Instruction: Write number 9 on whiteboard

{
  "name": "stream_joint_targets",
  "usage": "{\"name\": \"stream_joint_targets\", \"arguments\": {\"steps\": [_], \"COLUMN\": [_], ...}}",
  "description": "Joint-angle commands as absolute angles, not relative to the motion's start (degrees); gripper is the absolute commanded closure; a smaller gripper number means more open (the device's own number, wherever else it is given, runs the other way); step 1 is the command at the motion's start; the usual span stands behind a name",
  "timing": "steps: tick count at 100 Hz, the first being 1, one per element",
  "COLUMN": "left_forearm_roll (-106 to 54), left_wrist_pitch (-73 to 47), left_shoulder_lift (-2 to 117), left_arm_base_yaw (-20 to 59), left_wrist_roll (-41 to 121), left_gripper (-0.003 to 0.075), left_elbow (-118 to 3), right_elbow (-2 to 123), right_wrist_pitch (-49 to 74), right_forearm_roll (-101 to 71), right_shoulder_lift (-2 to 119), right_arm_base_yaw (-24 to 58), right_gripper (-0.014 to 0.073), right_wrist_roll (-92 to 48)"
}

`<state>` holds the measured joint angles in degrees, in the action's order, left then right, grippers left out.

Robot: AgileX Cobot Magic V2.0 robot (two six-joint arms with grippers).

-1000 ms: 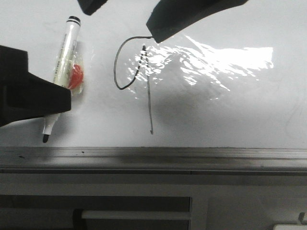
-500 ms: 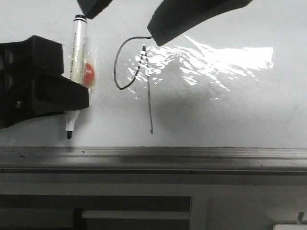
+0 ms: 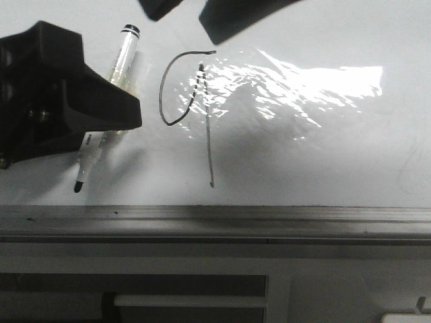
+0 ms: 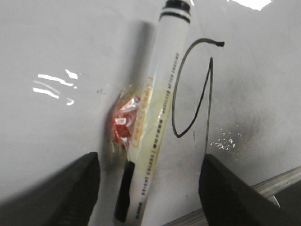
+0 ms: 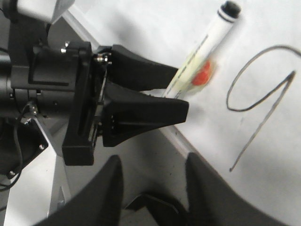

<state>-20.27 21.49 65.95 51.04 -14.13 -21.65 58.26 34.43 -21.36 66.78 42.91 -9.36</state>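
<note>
The number 9 (image 3: 185, 94) is drawn in thin black line on the whiteboard (image 3: 323, 155), with an open loop and a long stem. It also shows in the left wrist view (image 4: 190, 94) and the right wrist view (image 5: 256, 94). A white marker (image 3: 121, 64) with a red blob taped to it (image 4: 123, 126) lies tilted on the board left of the 9, tip toward the ledge. My left gripper (image 3: 118, 94) is open over the marker's lower half. Its fingers (image 4: 80, 188) stand wide apart on either side of the marker (image 4: 157, 113). My right gripper (image 3: 192, 13) is open and empty above the 9.
A grey metal ledge (image 3: 269, 219) runs along the board's bottom edge, with dark cabinet panels (image 3: 135, 286) below it. A bright glare patch (image 3: 316, 84) lies right of the 9. The right wrist view shows the left arm's black body (image 5: 51, 89).
My left gripper has moved right and up along the marker. The marker has shifted right and tilted more. My right gripper has drawn back upward, away from the top of the 9.
</note>
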Motion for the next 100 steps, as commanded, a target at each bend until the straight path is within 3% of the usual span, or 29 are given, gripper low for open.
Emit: {"name": "stream_joint_targets", "arguments": {"steps": [1,6,15,20,31,65,100], "left_forearm_roll": [-20.36,-19.28,-17.06,-14.76,-7.87,-4.54,-4.54], "left_wrist_pitch": [25.11,24.62,24.33,24.56,26.04,28.15,27.67], "left_shoulder_lift": [62.56,60.58,56.46,54.13,48.24,34.93,33.69], "left_arm_base_yaw": [50.91,50.91,50.91,50.91,50.91,50.91,50.91], "left_wrist_roll": [-13.59,-12.85,-12.74,-12.74,-12.74,-12.74,-14.41], "left_gripper": [0.0281,0.0281,0.0330,0.0423,0.0739,0.0741,0.0741], "left_elbow": [-23.04,-23.04,-22.83,-22.30,-20.05,-7.59,-0.95], "right_elbow": [58.73,57.17,53.88,50.76,42.96,18.71,11.67], "right_wrist_pitch": [27.89,25.93,22.12,19.76,13.75,6.68,9.19], "right_forearm_roll": [-20.05,-19.31,-17.18,-15.96,-12.92,-11.89,-11.89], "right_shoulder_lift": [62.26,59.51,54.94,51.64,44.65,19.97,8.80], "right_arm_base_yaw": [42.95,42.95,42.95,42.95,42.95,42.95,42.95], "right_gripper": [0.0570,0.0661,0.0656,0.0656,0.0656,0.0656,0.0656], "right_wrist_roll": [-9.37,-9.37,-9.48,-9.56,-9.56,-9.56,-9.56]}}
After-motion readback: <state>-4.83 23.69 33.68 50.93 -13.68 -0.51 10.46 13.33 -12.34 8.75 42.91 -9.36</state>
